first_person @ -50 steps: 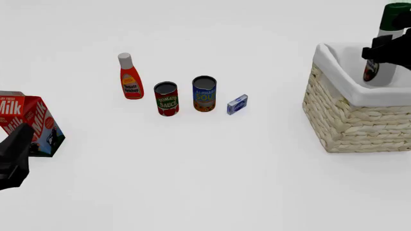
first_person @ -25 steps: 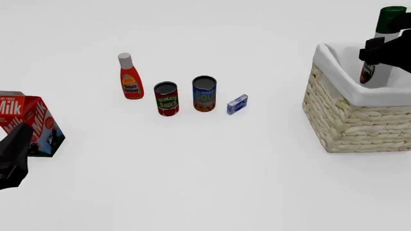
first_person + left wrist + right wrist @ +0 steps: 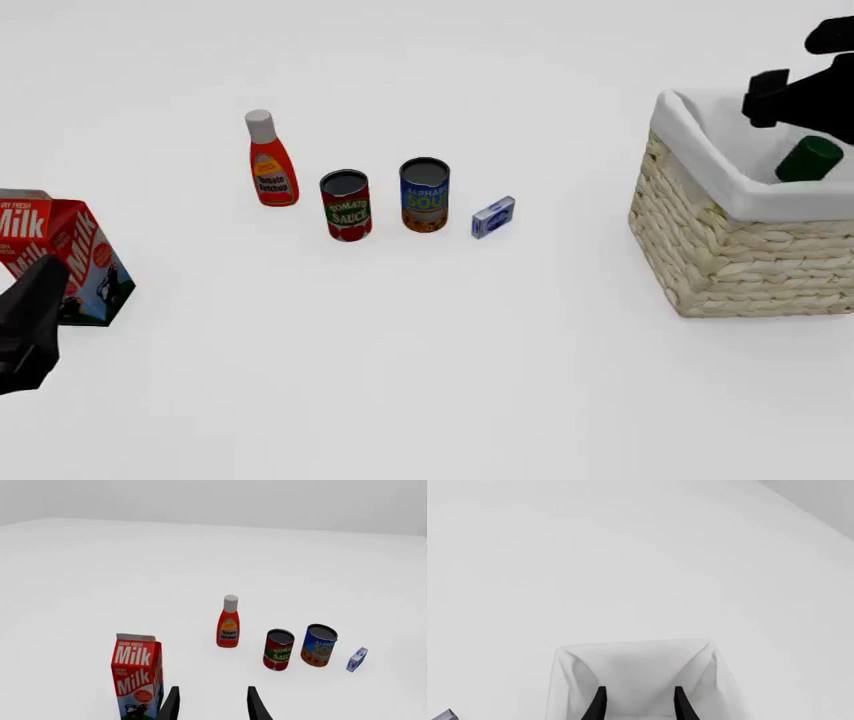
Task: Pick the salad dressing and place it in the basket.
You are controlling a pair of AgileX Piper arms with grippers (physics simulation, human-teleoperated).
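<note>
The salad dressing [image 3: 809, 159] lies tilted inside the basket [image 3: 742, 252], with only its dark green cap showing above the white liner. My right gripper [image 3: 766, 100] hangs just above the basket's far side, apart from the bottle. In the right wrist view its fingers [image 3: 597, 705] stand open with nothing between them, over the lined basket [image 3: 635, 664]. My left gripper [image 3: 30, 322] rests at the near left beside the milk carton, and in the left wrist view the left gripper [image 3: 211, 706] is open and empty.
A milk carton [image 3: 76, 255] [image 3: 137, 676] stands at the near left. A red ketchup bottle [image 3: 271, 160], a tomato sauce can [image 3: 346, 206], a blue soup can [image 3: 424, 196] and a small blue box [image 3: 493, 216] form a row mid-table.
My right gripper held the salad dressing upright over the basket; it has opened, and the bottle has dropped and tipped over inside the basket. The left arm is still.
</note>
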